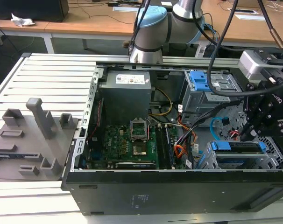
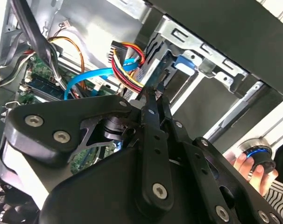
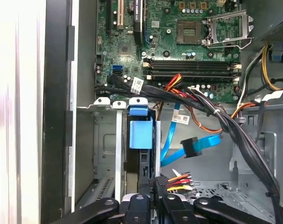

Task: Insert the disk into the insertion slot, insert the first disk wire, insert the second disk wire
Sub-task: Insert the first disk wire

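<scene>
Open tower PC case lies on its side on a slatted aluminium table.

Labels:
- White sticker on the grey power supply, above the motherboard in the exterior view. Print too small to read.
- Small white tags on the black cables along the motherboard's edge. Print also unreadable.

The disk sits in the insertion slot, to the exterior view's right of the motherboard. Its blue carrier tab faces the motherboard in the first wrist view.

Gripper hangs over that slot, on the far side of the disk from the motherboard. Fingers are drawn close together and pinched on the black plug end of the first disk wire. The red and yellow strands run back toward the motherboard.

The second disk wire loops loose between the motherboard and the gripper, with its black plug hanging free.

Surroundings:
- Grey moulded fixture block on the table, to the exterior view's left of the motherboard.
- Wooden desks behind, with crumpled white paper on one.
- In the second wrist view, a person's hand rests at a round blue-ringed knob outside the case.
</scene>
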`<action>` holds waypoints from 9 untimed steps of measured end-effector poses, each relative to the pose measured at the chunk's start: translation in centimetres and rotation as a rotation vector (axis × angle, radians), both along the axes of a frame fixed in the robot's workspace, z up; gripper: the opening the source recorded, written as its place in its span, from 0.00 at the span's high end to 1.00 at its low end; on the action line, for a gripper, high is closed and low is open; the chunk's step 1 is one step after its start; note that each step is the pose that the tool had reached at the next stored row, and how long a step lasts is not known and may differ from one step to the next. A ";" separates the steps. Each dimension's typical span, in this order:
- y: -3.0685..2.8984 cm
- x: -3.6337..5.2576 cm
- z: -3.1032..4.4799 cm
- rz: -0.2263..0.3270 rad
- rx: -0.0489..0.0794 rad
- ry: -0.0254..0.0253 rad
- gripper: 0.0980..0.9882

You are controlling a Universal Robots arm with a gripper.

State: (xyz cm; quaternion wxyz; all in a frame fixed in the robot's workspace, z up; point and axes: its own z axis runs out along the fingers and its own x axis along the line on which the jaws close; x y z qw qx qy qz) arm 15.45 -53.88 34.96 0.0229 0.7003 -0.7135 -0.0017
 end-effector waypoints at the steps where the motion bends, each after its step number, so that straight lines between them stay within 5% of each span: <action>1: -0.05 0.18 -0.12 0.000 0.000 0.0004 0.93; 9: -0.27 0.54 -0.56 0.000 0.000 0.0009 0.93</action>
